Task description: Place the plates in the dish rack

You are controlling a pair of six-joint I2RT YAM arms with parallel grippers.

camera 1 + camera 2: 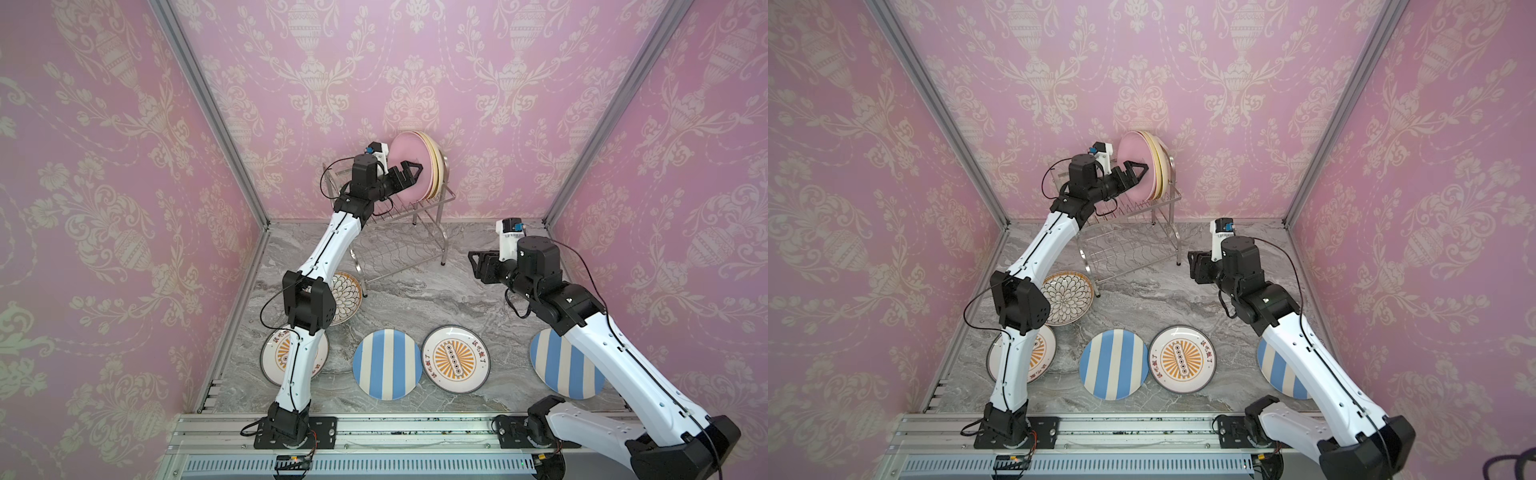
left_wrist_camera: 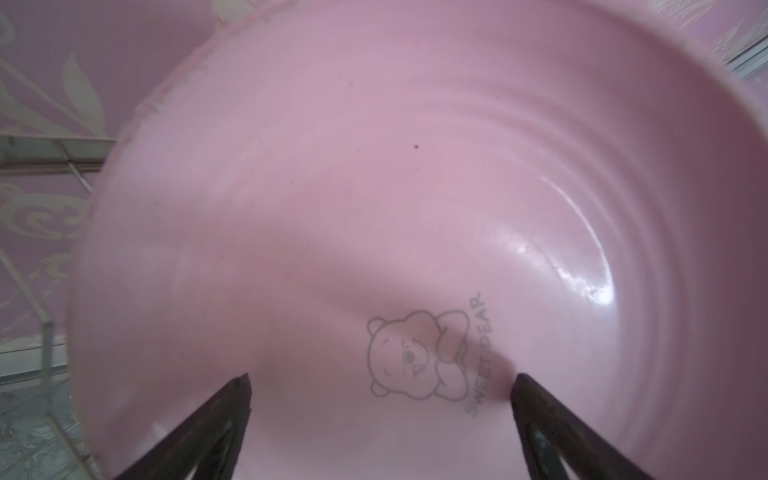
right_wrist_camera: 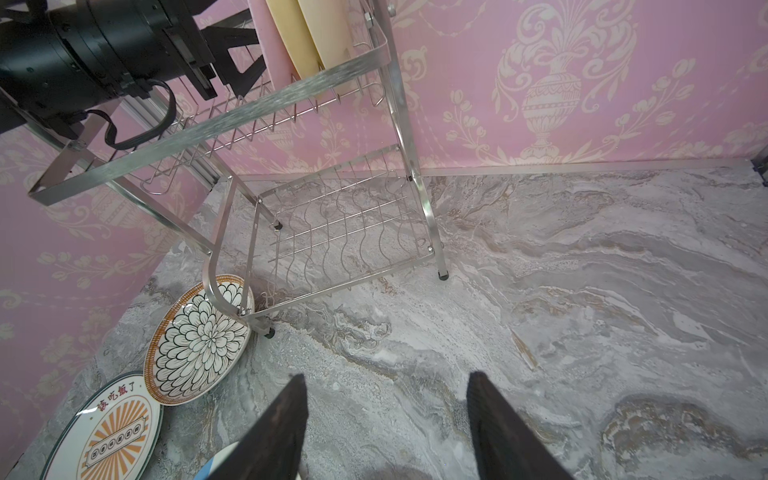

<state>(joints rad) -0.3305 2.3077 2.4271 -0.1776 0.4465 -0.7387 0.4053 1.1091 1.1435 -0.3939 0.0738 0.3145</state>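
The rack (image 3: 232,114) at 12 o'clock holds three upright: pink plate (image 2: 374,187), yellow plate (image 3: 291,33), cream plate (image 3: 328,33). Five lie flat, unloaded: petal plate (image 1: 347,297) at 9, sunburst plates (image 1: 276,353) (image 1: 456,358) and striped plates (image 1: 386,363) (image 1: 552,365) from 7 to 4. Left gripper (image 2: 382,378), jaws spread, faces the pink plate, pinching nothing. Right gripper (image 3: 388,375) at 3, spread, empty.

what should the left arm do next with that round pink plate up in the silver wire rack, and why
Probably draw the left gripper straight back: its jaws stand open with nothing between them, and the round pink plate already stands on edge in the silver wire dish rack.
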